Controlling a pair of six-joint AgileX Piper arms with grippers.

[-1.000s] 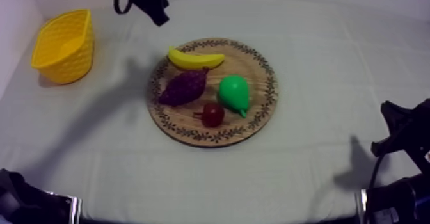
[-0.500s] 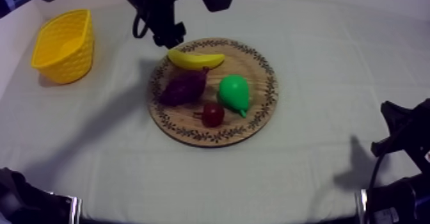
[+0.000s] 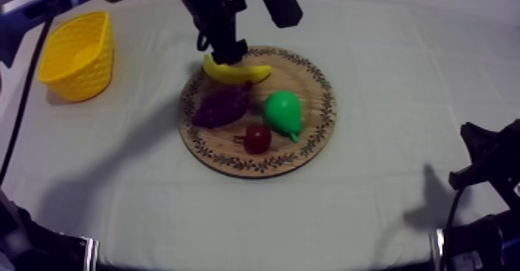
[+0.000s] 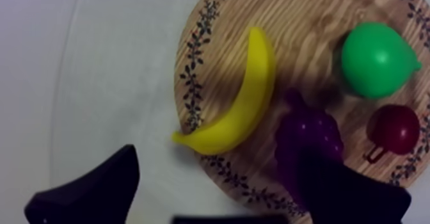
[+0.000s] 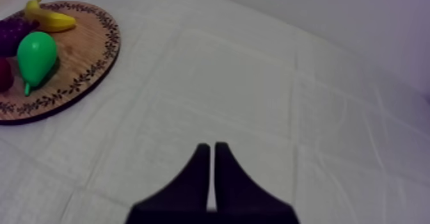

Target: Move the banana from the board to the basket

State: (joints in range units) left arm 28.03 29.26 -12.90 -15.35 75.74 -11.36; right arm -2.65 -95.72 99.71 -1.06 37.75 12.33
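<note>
The yellow banana (image 3: 238, 72) lies on the far left part of the round wooden board (image 3: 313, 146), not held. My left gripper (image 3: 226, 51) hangs over the banana's left end. In the left wrist view its gripper (image 4: 219, 156) is open, the fingers (image 4: 96, 188) wide apart, with the banana (image 4: 246, 98) and the board's rim (image 4: 192, 79) below and between them. The yellow basket (image 3: 77, 53) stands at the far left of the table. My right gripper (image 3: 487, 166) rests low at the right; its gripper (image 5: 212, 148) is shut on nothing, a narrow wedge over the cloth.
On the board also lie a purple bunch of grapes (image 3: 223, 104), a green pear (image 3: 283, 113) and a small red fruit (image 3: 257, 138), all close to the banana. Bare cloth stretches between board and basket.
My left arm has come in from the upper left and moved right and down, from beyond the board to just over the banana. Fruit, basket and right arm have not moved.
</note>
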